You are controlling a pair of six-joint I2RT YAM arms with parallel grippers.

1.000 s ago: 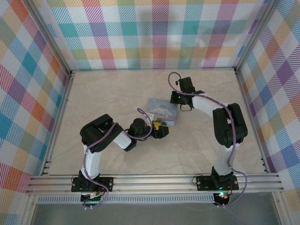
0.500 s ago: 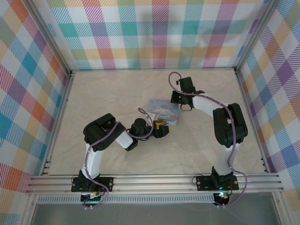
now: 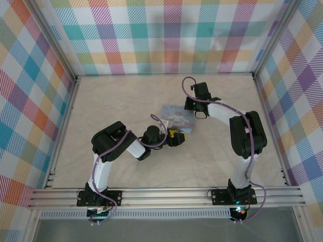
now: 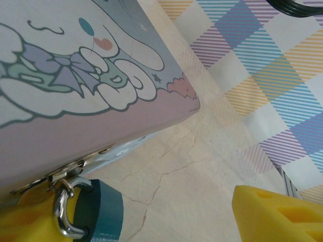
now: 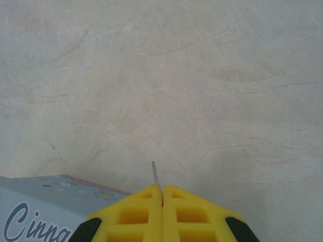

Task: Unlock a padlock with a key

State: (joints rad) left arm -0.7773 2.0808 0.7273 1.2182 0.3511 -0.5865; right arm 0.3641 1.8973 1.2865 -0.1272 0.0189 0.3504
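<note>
The padlock [image 4: 98, 214], a small teal-blue lock with a silver shackle [image 4: 61, 214], hangs from the hasp on the near side of the pale blue cartoon tin [image 4: 75, 101]. My left gripper [image 4: 151, 219] is open; the padlock sits against its left yellow finger [image 4: 25, 224], with the other finger [image 4: 277, 214] well apart. From above, the left gripper [image 3: 177, 136] is at the tin's [image 3: 176, 116] near edge. My right gripper [image 5: 162, 187] is shut on the key [image 5: 154, 173], whose thin metal blade pokes out from between the fingertips. It hovers by the tin's far right corner [image 3: 194, 105].
A corner of the tin [image 5: 35, 214] shows at the lower left of the right wrist view, with bare marbled table [image 5: 176, 75] ahead. Plaid walls [image 3: 161, 35] and aluminium rails enclose the table on three sides.
My left gripper has crept a little to the right along the tin's near edge, and the tin has shifted slightly. The right gripper has barely moved.
</note>
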